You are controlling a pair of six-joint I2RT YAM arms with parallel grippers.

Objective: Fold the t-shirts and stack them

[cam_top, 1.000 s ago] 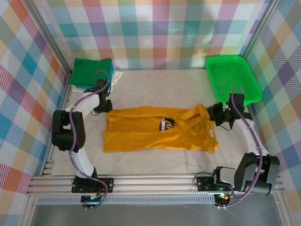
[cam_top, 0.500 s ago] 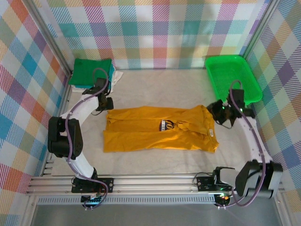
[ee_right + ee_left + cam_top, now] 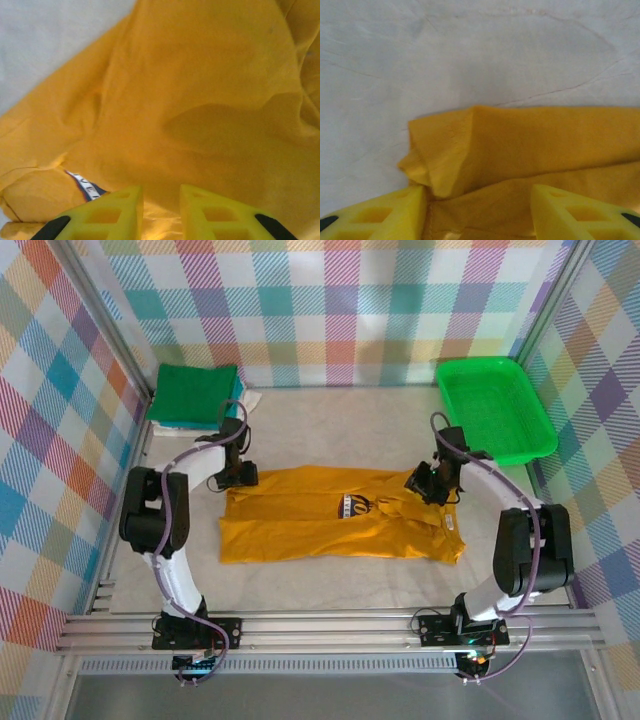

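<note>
Shirt (image 3: 330, 535) lies beneath left claw (image 3: 477, 192), half open, and right claw (image 3: 160, 192), barely parted, both empty.

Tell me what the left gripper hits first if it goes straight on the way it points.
Probably the mustard-yellow t-shirt: its folded corner lies just ahead of the left gripper, between its spread fingers. How close is hard to judge.

Top view bright, evenly lit from above, sharp; faint soft shadows on the bench (image 3: 330, 430). Left wrist view soft, slightly blurred, bench washed pale. Right wrist view: dark shadow patch on mustard-yellow shirt (image 3: 200, 75); fingers (image 3: 112, 212) blurry at bottom edge.
</note>
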